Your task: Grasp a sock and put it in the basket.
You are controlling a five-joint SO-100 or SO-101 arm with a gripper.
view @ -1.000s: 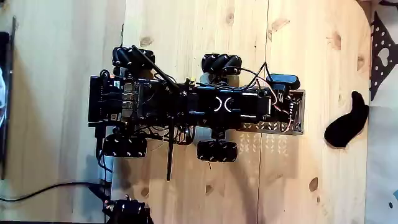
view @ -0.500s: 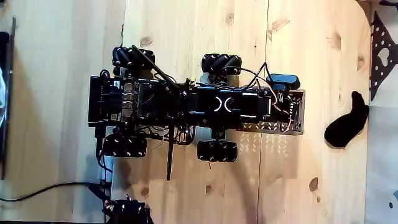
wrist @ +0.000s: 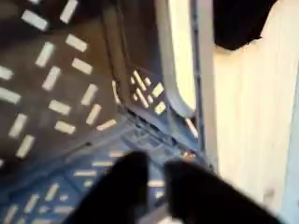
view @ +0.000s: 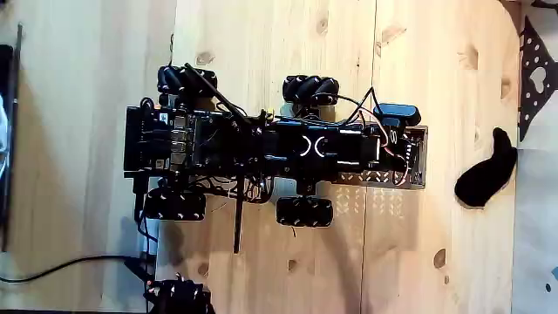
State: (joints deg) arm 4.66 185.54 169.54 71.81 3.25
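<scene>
- End effector (wrist: 157, 173) in the wrist view: two dark blurred fingers slightly parted, gripping nothing, above the slotted basket (wrist: 56, 84).
- Sock (view: 486, 170) lies curved on the bench (view: 288, 44), right of the wheeled robot (view: 261, 148).

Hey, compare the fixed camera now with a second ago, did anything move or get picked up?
Nothing visibly changed. In the fixed view the wheeled robot sits in the same spot on the wooden table, and the black sock lies untouched to its right near the table's edge. Nothing was grasped or released.
</scene>
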